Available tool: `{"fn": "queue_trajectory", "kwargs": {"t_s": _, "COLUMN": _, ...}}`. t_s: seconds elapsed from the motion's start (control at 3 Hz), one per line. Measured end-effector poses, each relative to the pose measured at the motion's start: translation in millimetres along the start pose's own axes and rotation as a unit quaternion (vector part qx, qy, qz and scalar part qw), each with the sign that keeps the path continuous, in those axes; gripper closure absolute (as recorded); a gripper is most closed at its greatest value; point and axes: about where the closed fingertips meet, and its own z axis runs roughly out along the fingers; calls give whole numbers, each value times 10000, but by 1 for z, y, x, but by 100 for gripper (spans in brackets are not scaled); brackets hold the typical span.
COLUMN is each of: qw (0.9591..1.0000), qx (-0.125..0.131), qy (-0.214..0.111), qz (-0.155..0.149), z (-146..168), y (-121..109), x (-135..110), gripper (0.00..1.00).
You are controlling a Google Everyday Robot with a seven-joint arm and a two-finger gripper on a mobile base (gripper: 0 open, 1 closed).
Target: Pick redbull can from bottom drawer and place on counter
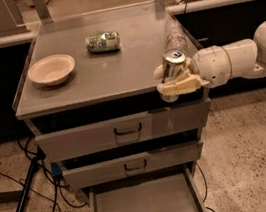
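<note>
The redbull can (173,64) is a slim silver can held upright in my gripper (173,80). The gripper is shut on it, with pale fingers (183,86) wrapped around its lower part. It hangs at the front right edge of the counter (112,71), its base about level with the counter's front rim. My white arm (236,59) reaches in from the right. The bottom drawer (146,208) is pulled open below and its grey floor is bare.
On the counter stand a tan bowl (51,69) at the left, a crumpled green packet (103,41) at the back middle and a clear plastic bottle (174,35) lying at the right, just behind the can. Two upper drawers (127,129) are closed. Cables (30,191) trail on the floor at the left.
</note>
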Motion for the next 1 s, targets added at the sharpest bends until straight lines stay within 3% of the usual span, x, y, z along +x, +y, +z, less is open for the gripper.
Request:
{"fn": "queue_trajectory", "kwargs": {"t_s": 0.33, "qw": 10000, "qx": -56, "qy": 4, "qz": -22, "z": 1, "y": -6, "x": -11, "gripper": 100}}
{"fn": "queue_trajectory", "kwargs": {"t_s": 0.67, "qw": 9994, "qx": -333, "qy": 47, "qz": -106, "z": 11, "y": -30, "x": -53, "gripper": 100}}
{"fn": "queue_trajectory", "kwargs": {"t_s": 1.0, "qw": 9985, "qx": -527, "qy": -4, "qz": -176, "z": 29, "y": -50, "x": -74, "gripper": 100}}
